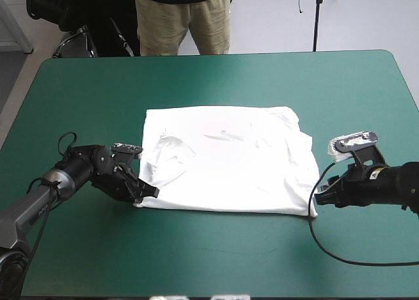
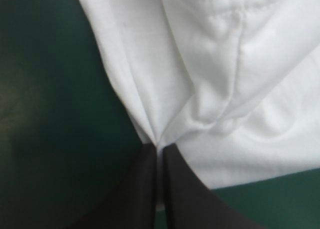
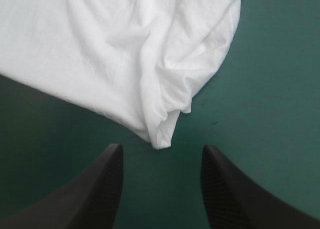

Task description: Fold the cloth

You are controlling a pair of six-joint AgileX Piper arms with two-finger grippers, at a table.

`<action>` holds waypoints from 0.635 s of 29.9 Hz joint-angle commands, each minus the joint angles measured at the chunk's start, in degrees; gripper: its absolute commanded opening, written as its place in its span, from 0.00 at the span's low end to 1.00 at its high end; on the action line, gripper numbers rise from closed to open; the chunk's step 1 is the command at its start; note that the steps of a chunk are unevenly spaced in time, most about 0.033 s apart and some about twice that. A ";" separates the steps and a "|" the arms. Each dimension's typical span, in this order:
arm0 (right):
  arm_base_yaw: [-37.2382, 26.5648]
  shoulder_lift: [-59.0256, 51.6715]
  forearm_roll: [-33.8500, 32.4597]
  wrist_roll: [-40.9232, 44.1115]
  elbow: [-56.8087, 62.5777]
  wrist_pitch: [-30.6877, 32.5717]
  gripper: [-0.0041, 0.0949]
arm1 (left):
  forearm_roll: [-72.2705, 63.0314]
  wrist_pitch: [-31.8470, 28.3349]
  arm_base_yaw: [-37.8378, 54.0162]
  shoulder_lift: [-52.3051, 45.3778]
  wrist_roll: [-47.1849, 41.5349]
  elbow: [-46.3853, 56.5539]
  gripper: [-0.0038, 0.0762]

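a: high view first. where's the cloth?
b: the white short-sleeved fabric t-shirt (image 1: 229,159) lies flat as a rough rectangle on the teal-green table cover (image 1: 216,261), with bare cover showing on every side of the t-shirt. the left gripper (image 1: 149,192), two black fin-shaped fingers, is at the t-shirt's near left corner. the right gripper (image 1: 321,196), same build, is at its near right corner.
a: left wrist view?
b: the left gripper (image 2: 159,148) has its fingers pressed together on the t-shirt (image 2: 215,64), and creases fan out from the pinch. it looks like a thin bite, right at the corner's edge.
a: and the right wrist view?
b: the right gripper (image 3: 161,149) stands spread and holds nothing. the t-shirt's (image 3: 100,54) bunched corner tip lies on the cover just ahead of it, roughly centred between the fingers, and touches neither as far as i can see.
a: so what could go wrong from here?
b: my guess: if the left side lifts before the right one clamps, the t-shirt drags askew and the fold comes out crooked. the right corner is rolled into several layers, so closing there may catch only the top one. it may also miss the tip altogether if the fingers don't advance first. the left's small bite could slip under the fabric's weight. the wrinkles on the t-shirt's left part would get folded in too.
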 commanded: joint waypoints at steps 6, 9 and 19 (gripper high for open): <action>-0.62 10.15 0.66 0.08 -1.31 -0.28 0.51 | -0.39 1.05 -0.33 -0.48 0.08 -0.10 0.03; -0.48 13.54 2.47 -0.88 -1.31 -0.95 0.51 | 0.11 1.19 -0.33 -0.48 0.08 0.03 0.03; 3.05 17.52 3.11 -1.15 4.80 -6.89 0.51 | -0.27 0.40 -0.33 -0.48 0.08 0.03 0.03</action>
